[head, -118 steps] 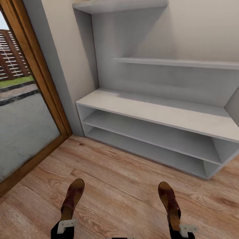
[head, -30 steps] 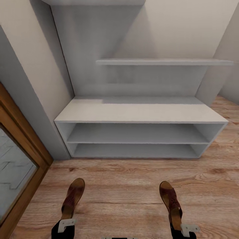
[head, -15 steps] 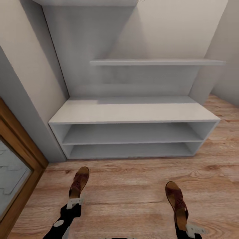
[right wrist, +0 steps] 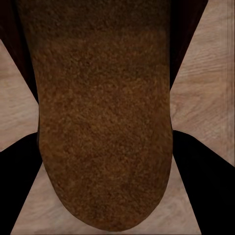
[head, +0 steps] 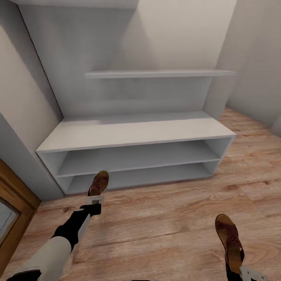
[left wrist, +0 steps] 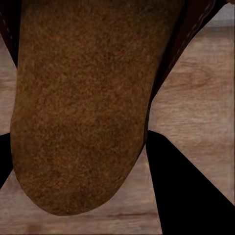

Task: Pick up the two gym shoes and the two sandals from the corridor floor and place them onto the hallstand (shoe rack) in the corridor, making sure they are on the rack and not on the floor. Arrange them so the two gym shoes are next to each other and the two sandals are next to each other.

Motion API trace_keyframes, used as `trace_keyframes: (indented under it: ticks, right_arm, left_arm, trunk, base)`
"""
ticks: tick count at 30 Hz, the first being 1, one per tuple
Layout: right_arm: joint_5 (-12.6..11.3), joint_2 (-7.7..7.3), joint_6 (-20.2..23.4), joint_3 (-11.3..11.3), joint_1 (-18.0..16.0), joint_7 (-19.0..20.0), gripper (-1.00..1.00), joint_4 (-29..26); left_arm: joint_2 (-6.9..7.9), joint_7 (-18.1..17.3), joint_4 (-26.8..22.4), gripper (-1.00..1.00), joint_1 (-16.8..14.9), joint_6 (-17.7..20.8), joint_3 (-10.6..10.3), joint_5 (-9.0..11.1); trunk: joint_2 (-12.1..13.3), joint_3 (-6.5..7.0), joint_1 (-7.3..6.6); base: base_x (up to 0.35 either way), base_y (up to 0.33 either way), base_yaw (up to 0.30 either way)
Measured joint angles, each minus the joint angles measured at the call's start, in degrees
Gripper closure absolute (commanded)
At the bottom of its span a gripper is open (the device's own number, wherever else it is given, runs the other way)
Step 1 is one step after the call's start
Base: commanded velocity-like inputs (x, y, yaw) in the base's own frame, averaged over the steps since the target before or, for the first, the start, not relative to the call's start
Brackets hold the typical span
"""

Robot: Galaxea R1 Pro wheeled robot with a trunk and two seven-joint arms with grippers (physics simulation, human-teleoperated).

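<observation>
1. Left gripper point(head: 95, 199) is stretched forward on its black-and-white arm and pinches the heel end of one brown sandal point(head: 98, 183); the toe points at the hallstand point(head: 132, 132).
2. That sandal hangs above the floor point(head: 164, 222), its toe just in front of the lowest open shelf row near the rack's left end. Can't tell if it touches the shelf edge.
3. In the left wrist view, the tan insole of the left-hand sandal point(left wrist: 83, 103) sits between two dark fingers point(left wrist: 186, 196), plank floor behind.
4. Right gripper point(head: 249, 275) is low at the frame's lower right corner, clamped on the heel of the second sandal point(head: 229, 238), toe pointing forward. It is well apart from the rack, over bare floor.
5. In the right wrist view, the second sandal's insole point(right wrist: 105, 122) is held between black fingers point(right wrist: 205, 191), wood planks either side.
6. Hallstand is pale grey: bench top, two low shelf rows under it, one long upper shelf on the back panel, another higher at upper left. Nothing sits on any shelf.
7. A wooden door frame point(head: 15, 210) stands at the left beside the rack.
</observation>
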Motion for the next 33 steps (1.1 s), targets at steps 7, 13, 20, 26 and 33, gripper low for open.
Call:
trace_keyframes:
  ticks: [7, 13, 20, 26, 33]
  right_arm:
    - [0.1, -0.08, 0.0, 0.1, 0.0, 0.0, 1.0, -0.1]
    - [0.0, -0.07, 0.0, 0.1, 0.0, 0.0, 1.0, -0.1]
    - [0.0, -0.07, 0.0, 0.1, 0.0, -0.1, 1.0, -0.1]
    - [0.0, -0.07, 0.0, 0.1, 0.0, -0.1, 1.0, -0.1]
    - [0.0, -0.07, 0.0, 0.1, 0.0, -0.1, 1.0, -0.1]
  left_arm:
    - [0.14, 5.1, 0.5, 1.0, -7.4, 5.8, 0.1, 0.4]
    - [0.49, 12.7, 0.8, 1.0, -8.9, 6.6, 0.2, 5.5]
    - [0.26, 15.2, -0.1, 1.0, -7.8, 6.1, -0.3, 6.8]
    - [0.22, 15.1, -0.2, 1.0, -7.7, 6.0, -0.4, 7.0]
    - [0.14, 15.1, -0.2, 1.0, -7.6, 6.0, -0.4, 6.8]
  trunk:
    - [0.0, 0.0, 0.0]
    - [0.0, 0.0, 0.0]
    - [0.0, 0.0, 0.0]
    - [0.0, 0.0, 0.0]
    - [-2.8, -1.59, 1.54]
  base:
    - [0.0, 0.0, -0.013]
    - [0.0, 0.0, 0.125]
    - [0.0, 0.0, 0.096]
    - [0.0, 0.0, 0.009]
    - [0.0, 0.0, 0.001]
